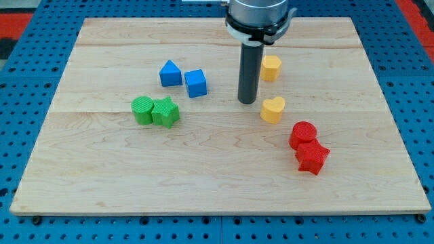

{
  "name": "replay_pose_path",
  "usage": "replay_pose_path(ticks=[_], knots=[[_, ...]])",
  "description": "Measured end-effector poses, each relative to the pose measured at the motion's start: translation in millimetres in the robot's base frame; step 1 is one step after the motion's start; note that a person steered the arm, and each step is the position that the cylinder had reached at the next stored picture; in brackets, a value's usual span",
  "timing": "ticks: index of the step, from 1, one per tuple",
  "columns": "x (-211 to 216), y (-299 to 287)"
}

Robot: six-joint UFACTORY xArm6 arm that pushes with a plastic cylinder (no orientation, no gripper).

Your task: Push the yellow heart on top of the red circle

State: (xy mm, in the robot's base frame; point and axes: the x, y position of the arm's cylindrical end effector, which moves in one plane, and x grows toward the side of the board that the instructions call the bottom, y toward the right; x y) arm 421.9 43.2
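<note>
The yellow heart (272, 109) lies on the wooden board right of centre. The red circle (302, 133) lies below and to the right of it, a short gap apart. My tip (247, 102) stands on the board just left of the yellow heart and a little above it, close to the heart but not clearly touching. The rod rises straight from the tip to the arm at the view's top.
A red star (313, 157) touches the red circle from below. A yellow hexagon-like block (270, 68) sits right of the rod. A blue triangle (170, 73) and blue cube (196, 83) lie left of centre. A green circle (142, 110) and green star (165, 112) touch each other further left.
</note>
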Motion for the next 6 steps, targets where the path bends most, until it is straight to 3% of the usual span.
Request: replay_pose_path(ticks=[3,4,6], knots=[[29.2,67.8],[21.4,47.8],[-58.3,8.2]])
